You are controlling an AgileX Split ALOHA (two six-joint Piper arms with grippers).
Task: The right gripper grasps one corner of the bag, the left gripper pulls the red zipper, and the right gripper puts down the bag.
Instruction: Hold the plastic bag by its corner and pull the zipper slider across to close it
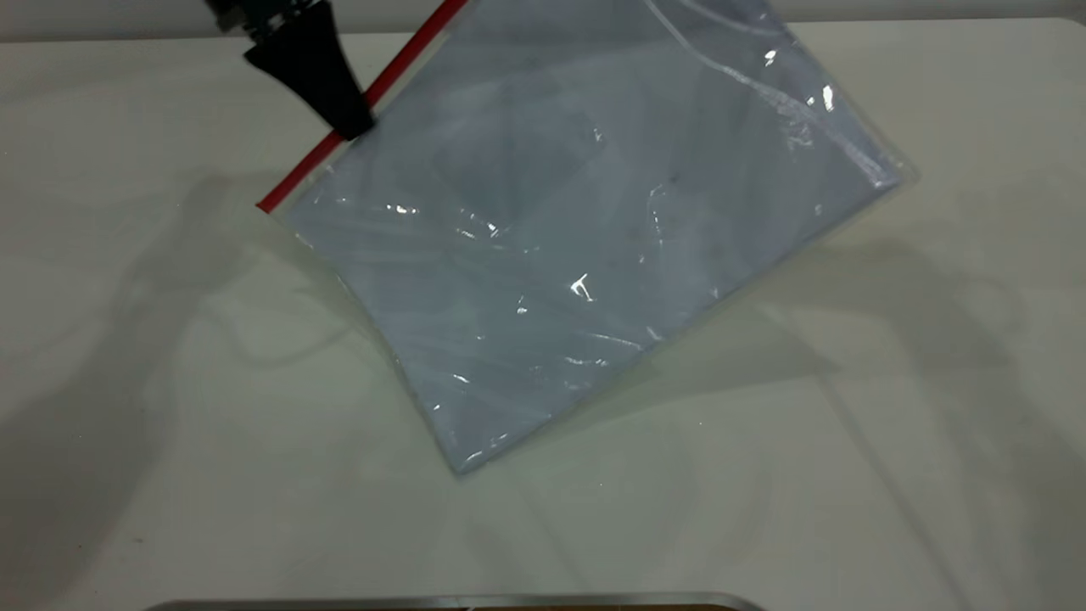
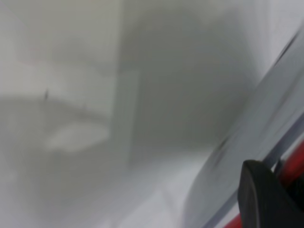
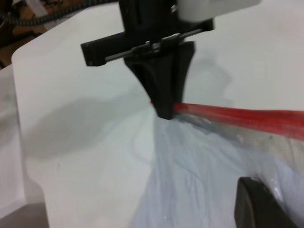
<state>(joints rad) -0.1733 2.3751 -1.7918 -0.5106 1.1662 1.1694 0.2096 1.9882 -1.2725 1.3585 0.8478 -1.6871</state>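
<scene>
bag: one bag [image 1: 577, 255], lifted tilted above the tabletop [image 1: 891, 424], lowest corner down.
red zipper: one [image 1: 314, 161], running diagonally along the upper-left edge.
left gripper: one [image 1: 352, 127], pinched on the red zipper.
right gripper: fingers closed.

No words, numbers, brand marks or signs can be read in any view; the clear bag [image 1: 594, 246] and the red zipper [image 1: 356, 110] along its edge show no legible print, and the black left gripper [image 1: 352, 127] carries no readable marking either
</scene>
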